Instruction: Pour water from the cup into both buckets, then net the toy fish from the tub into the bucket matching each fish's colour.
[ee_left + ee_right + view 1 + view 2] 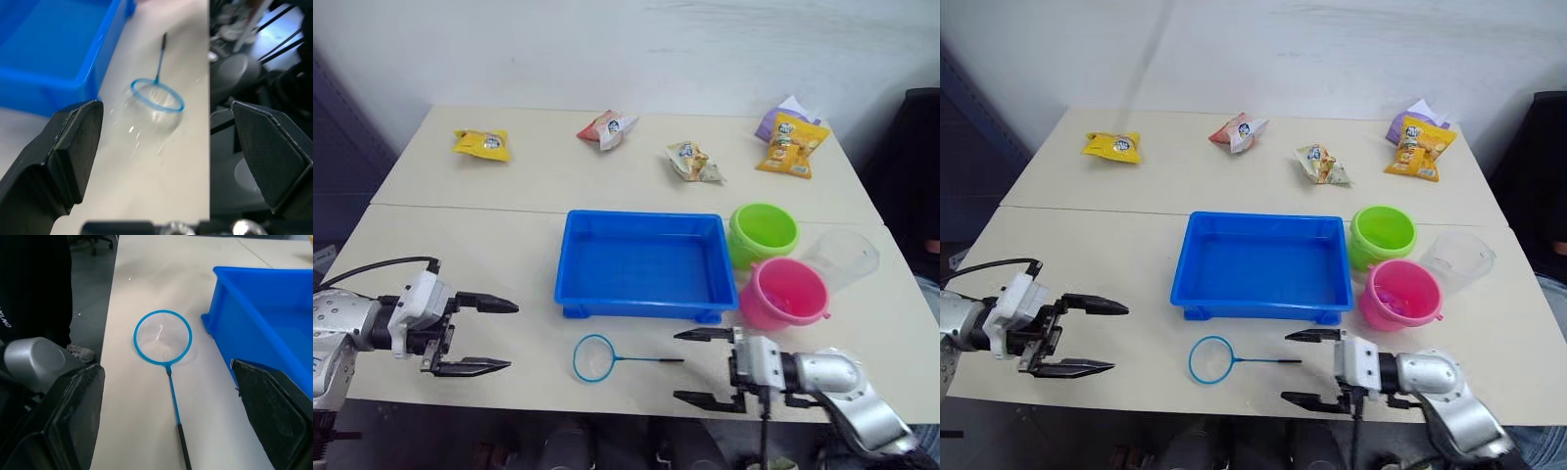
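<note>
Blue tub (641,264), centre of table (460,235), appears emptied of fish. Green bucket (764,233), pink bucket (783,293) and cup (842,258) stand right of it. Net (607,358) lies freed in front. Both grippers, left (480,335) and right (703,366), gape empty: task seemingly complete.

A pale table (489,255) is filling most of the frame, with a seam running across it in the upper middle. Snack packets are lying along its far part: a yellow packet (482,144) at upper left, a red and white packet (607,128) at upper centre, a pale crumpled packet (694,163) just right of centre, and an orange packet (791,145) at upper right, overlapping a purple packet (787,112) behind it.
</note>
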### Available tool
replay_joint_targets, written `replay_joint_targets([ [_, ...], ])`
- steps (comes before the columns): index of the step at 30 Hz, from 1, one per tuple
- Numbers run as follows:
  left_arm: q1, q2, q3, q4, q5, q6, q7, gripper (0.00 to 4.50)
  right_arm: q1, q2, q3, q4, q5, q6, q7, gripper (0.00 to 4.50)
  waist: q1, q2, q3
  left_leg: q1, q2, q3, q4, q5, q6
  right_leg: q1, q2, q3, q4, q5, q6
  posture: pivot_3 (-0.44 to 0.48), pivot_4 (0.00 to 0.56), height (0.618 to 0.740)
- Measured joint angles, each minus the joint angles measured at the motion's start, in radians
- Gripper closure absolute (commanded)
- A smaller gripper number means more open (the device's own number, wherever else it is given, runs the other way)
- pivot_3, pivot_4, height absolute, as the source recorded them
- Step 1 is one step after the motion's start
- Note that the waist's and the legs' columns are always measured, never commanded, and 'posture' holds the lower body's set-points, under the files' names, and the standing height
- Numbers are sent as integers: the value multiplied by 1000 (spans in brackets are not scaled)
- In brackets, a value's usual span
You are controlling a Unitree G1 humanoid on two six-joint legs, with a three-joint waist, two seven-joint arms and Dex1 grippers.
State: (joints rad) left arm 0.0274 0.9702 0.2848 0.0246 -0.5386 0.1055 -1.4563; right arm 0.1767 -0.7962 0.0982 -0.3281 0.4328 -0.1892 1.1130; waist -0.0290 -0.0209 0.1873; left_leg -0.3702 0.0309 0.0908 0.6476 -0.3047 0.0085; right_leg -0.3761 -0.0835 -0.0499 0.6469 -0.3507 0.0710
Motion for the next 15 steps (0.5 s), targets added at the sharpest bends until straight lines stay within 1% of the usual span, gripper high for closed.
replay_joint_targets([
  [2,41,-1,34,47,35,-13,43,0,68,-34,-109,-43,31,5,-5,105,0,-1,0,0,0,0,0,0,1,0,0,0,0,0,0,0,150,738],
  [3,90,0,80,70,43,-14,65,0,132,-38,-218,-76,57,14,-12,105,0,-1,0,0,0,0,0,-1,1,0,0,0,0,0,0,0,150,738],
  [4,123,0,118,90,46,-14,73,0,176,-47,-299,-82,75,15,-15,105,1,-1,-1,1,0,0,0,-1,2,1,0,0,-1,0,0,0,150,738],
  [6,162,0,194,134,51,-31,96,0,254,-59,-460,-59,95,12,7,105,3,-2,-1,0,0,0,0,-2,3,1,0,0,-2,0,0,0,150,738],
  [8,178,-3,235,180,77,-99,119,0,272,-69,-567,-11,113,5,44,105,3,-3,-2,1,0,0,0,-3,3,2,-1,0,-3,0,0,0,150,738],
  [9,179,-13,245,206,95,-139,133,0,267,-70,-611,24,122,0,54,105,3,-3,-2,1,0,0,0,-3,4,2,-1,0,-3,0,1,0,150,738],
  [11,169,-39,247,264,125,-206,167,0,247,-72,-659,90,116,-18,70,105,3,-3,-2,1,0,0,-1,-3,4,2,-2,0,-3,0,0,0,150,738],
  [12,158,-62,245,295,143,-240,190,0,235,-72,-664,116,105,-39,80,105,3,-3,-2,1,0,0,-1,-3,4,1,-2,0,-3,0,0,0,150,738],
  [15,142,-80,240,343,173,-319,222,0,203,-72,-664,153,84,-72,97,105,2,-3,-1,0,0,0,-1,-3,3,0,-2,0,-3,0,0,0,150,738],
])
